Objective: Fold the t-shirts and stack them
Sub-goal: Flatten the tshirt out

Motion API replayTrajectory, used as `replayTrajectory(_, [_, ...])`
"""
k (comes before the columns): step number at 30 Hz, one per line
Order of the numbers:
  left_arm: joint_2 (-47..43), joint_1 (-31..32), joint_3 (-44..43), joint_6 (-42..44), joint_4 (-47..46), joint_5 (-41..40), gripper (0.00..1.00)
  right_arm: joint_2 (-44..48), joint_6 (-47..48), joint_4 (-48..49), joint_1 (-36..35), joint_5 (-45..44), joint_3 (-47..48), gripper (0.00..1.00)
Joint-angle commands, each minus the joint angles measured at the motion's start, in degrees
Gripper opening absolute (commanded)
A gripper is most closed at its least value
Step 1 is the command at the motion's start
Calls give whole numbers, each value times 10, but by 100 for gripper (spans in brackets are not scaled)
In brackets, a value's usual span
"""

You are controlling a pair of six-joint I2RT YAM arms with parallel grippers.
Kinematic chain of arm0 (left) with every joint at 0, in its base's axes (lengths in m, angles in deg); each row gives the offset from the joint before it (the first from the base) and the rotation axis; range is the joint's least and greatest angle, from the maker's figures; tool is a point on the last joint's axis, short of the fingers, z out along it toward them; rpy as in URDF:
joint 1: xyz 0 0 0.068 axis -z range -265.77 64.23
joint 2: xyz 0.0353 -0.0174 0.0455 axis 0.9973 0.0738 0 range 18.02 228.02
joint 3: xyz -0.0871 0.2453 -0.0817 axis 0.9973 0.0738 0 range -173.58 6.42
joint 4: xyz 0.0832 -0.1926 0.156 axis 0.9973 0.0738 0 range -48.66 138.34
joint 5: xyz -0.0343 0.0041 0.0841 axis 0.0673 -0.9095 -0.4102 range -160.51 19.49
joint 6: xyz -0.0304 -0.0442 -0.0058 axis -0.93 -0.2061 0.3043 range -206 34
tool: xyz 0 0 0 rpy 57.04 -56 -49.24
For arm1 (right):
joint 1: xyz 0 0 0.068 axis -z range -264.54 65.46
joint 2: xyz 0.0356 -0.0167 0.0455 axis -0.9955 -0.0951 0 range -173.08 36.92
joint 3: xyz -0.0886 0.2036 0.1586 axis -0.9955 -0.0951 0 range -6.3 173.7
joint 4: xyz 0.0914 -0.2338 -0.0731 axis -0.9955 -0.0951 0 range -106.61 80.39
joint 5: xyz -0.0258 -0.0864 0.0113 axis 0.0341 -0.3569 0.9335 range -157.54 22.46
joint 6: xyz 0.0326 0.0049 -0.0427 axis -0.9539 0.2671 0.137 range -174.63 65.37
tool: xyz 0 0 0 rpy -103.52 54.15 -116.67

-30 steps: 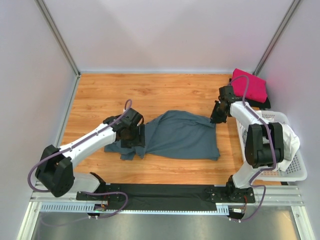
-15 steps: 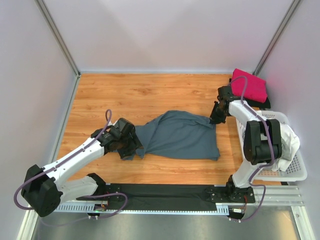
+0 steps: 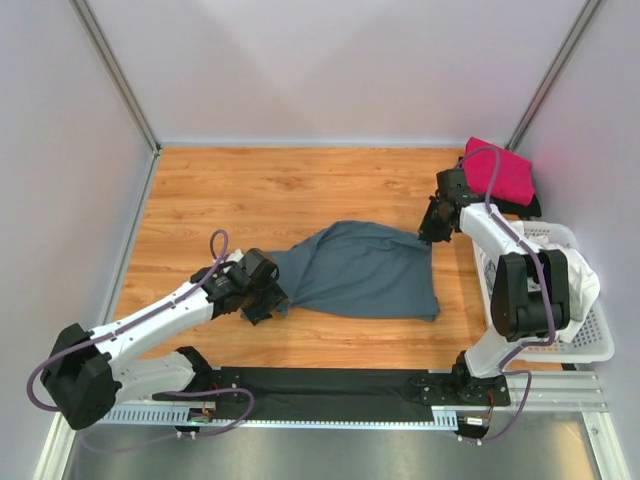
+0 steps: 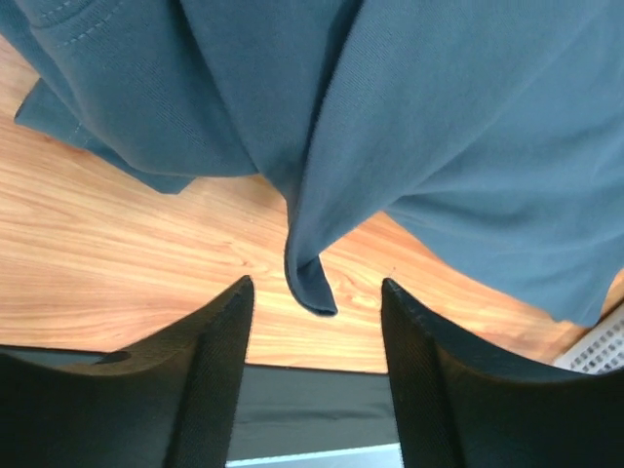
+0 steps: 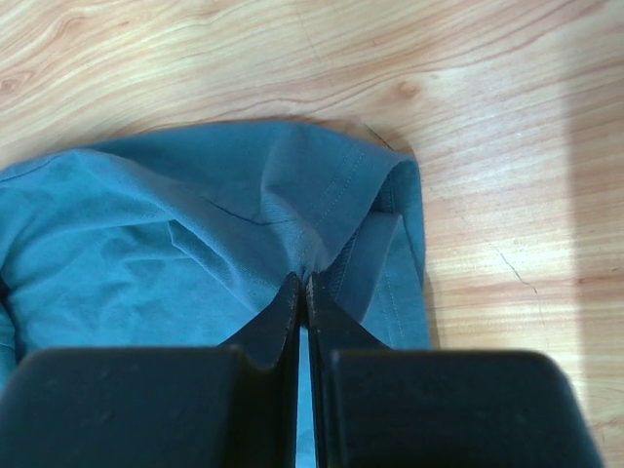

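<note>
Wooden table, blue-grey t-shirt spread across it

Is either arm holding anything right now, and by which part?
The right end effector pinches the blue-grey t-shirt by a stitched edge at its far corner. The left end effector is open, gripping nothing.

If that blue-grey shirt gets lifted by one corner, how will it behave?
Probably floppy: the blue-grey shirt wrinkles where the right hand pinches it. Likely drapes and drags rather than holding shape; a fold curls by the left hand.
</note>
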Motion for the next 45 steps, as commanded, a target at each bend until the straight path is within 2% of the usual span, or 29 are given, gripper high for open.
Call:
replayTrajectory(1, [13, 6, 6, -44, -14, -30, 59, 31, -6, 14, -2, -14, -13, 0])
replayTrajectory(4, [13, 6, 6, -41, -27, -39, 51, 40, -2, 11, -2, -14, -14, 0])
replayTrajectory(7, [21, 6, 5, -40, -32, -41, 49, 42, -2, 8, -2, -14, -12, 1])
replayTrajectory(8, [23, 6, 6, -40, -36, -42, 43, 40, 0, 10, -2, -14, -10, 1])
replayTrajectory(9, [26, 6, 7, -38, -39, -42, 31, 35, 0, 10, -2, -14, -10, 0])
replayTrajectory(11, [33, 6, 6, -35, -46, -41, 22, 27, 1, 9, -2, -32, -3, 0])
replayTrajectory(12, [36, 6, 4, -30, -48, -40, 12, 21, 1, 6, -2, -34, -1, 0])
replayTrajectory(14, [42, 6, -2, -23, -48, -41, 1, 16, 2, 5, -2, -33, 5, 0])
replayTrajectory(18, [23, 5, -29, 40, -35, -72, 0, 16, 5, -1, -2, -34, 12, 0])
replayTrajectory(22, [-11, 1, -98, 254, 20, -123, 0, 33, 22, 12, -2, -23, 5, 0])
replayTrajectory(25, [-18, -36, -162, 343, 65, -157, 0, 55, 32, 27, -2, 7, -9, 0])
replayTrajectory(26, [-19, -51, -184, 406, 66, -155, 0, 61, 35, 27, -2, 12, -13, 1])
replayTrajectory(29, [-20, -120, -218, 490, 59, -166, 0, 114, 27, 31, -7, 40, -53, 0])
replayTrajectory(32, [-17, -170, -247, 533, 48, -160, 0, 165, 9, 20, -23, 68, -110, 0])
replayTrajectory(35, [-11, -203, -254, 567, 30, -134, 0, 185, -28, -42, -41, 54, -136, 1])
replayTrajectory(38, [6, -213, -253, 576, 25, -123, 0, 171, -43, -153, -42, 21, -126, 0])
replayTrajectory(41, [35, -218, -256, 569, 46, -126, 0, 154, -26, -232, -46, 43, -123, 0])
replayTrajectory(45, [48, -225, -252, 558, 68, -125, 0, 167, -52, -231, -64, 62, -179, 5])
